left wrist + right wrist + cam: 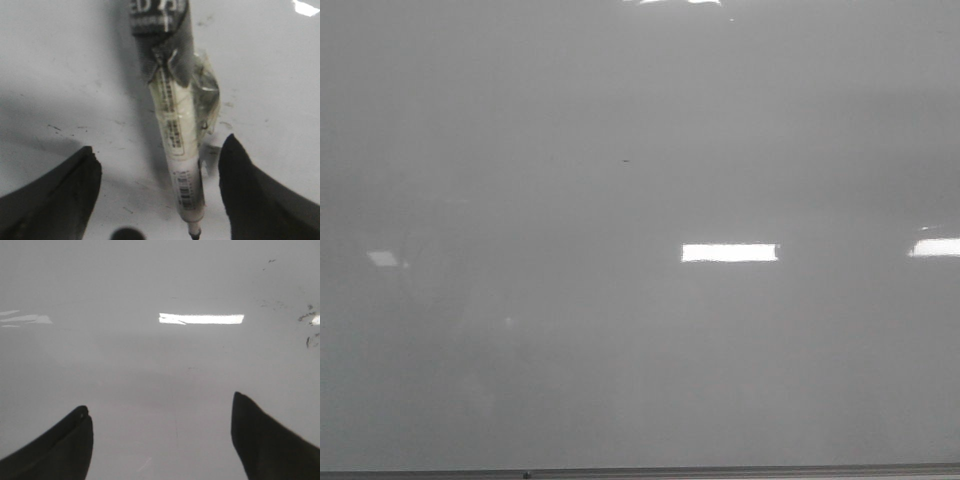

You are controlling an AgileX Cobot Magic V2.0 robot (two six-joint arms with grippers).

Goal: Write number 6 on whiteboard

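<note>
Whiteboard (640,350): blank, glossy, filling the front view, no number 6 on it yet, only a tiny dark speck (625,160). Marker (177,150): loose, with clear tape around its body, between my left fingers (65,195), which stand apart without touching it, not yet gripped for writing. My right fingers (265,435): apart, empty, facing bare board.

The whiteboard (520,350) is pale grey with bright white rectangular glints and a thin darker grey bottom edge. The marker (177,145) is cream-white with black print, its upper part black with white lettering.
</note>
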